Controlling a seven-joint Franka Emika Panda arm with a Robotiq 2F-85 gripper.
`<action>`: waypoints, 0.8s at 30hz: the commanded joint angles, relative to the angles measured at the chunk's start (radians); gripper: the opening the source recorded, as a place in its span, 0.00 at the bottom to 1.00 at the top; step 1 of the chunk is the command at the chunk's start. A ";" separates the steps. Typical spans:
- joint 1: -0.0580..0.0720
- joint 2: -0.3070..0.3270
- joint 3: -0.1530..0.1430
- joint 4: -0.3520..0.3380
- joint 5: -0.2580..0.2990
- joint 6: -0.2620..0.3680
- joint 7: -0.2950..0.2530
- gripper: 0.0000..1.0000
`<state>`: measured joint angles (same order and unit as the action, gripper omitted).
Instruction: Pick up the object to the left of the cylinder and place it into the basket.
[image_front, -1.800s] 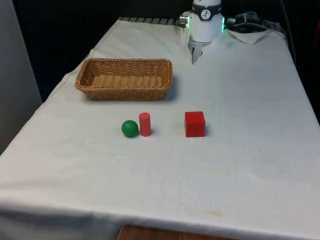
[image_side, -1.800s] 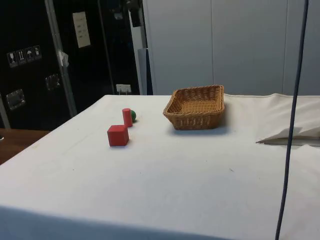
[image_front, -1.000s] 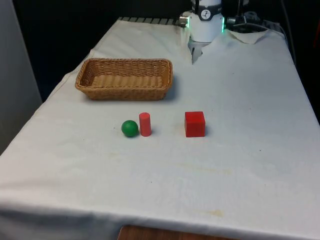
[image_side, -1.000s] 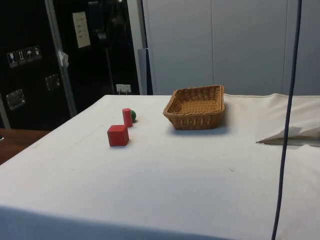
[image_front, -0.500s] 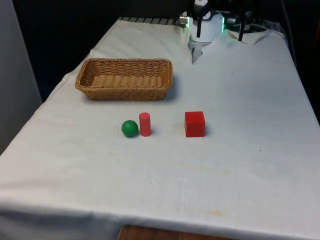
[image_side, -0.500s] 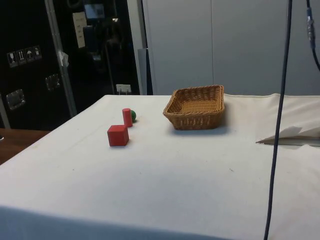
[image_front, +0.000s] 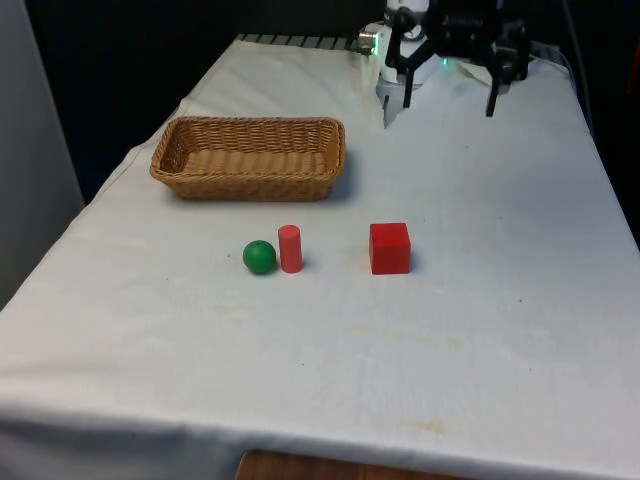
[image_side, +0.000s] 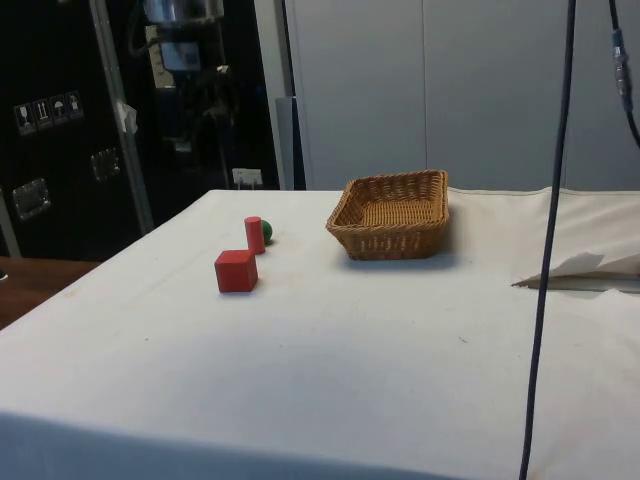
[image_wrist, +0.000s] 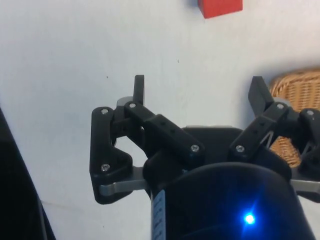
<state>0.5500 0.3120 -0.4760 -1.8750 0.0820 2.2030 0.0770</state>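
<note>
A green ball (image_front: 259, 257) lies on the white cloth just to the front view's left of an upright red cylinder (image_front: 290, 248). In the side view the green ball (image_side: 266, 232) peeks out from behind the cylinder (image_side: 254, 235). The wicker basket (image_front: 250, 178) stands beyond them, toward the front view's left, with nothing in it. My gripper (image_front: 448, 95) hangs open and holds nothing, high over the table's far end, well away from the ball. In the wrist view the gripper (image_wrist: 198, 90) has its fingertips (image_wrist: 139, 86) spread wide over bare cloth.
A red cube (image_front: 389, 248) sits to the front view's right of the cylinder, and the same cube (image_wrist: 220, 6) shows in the wrist view. The basket's rim (image_wrist: 295, 95) also appears there. A dark cable (image_side: 545, 250) hangs down in the side view.
The gripper has come down into view over the table's far end, fingers spread. The ball, cylinder, cube and basket have not moved.
</note>
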 joint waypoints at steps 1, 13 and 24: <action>-0.003 0.008 0.004 -0.002 0.013 0.020 -0.003 1.00; -0.010 0.035 0.006 -0.017 0.031 0.054 -0.065 1.00; -0.016 0.082 0.005 -0.028 0.065 0.115 -0.160 1.00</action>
<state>0.5390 0.4000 -0.4780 -1.9020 0.1390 2.3160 -0.0800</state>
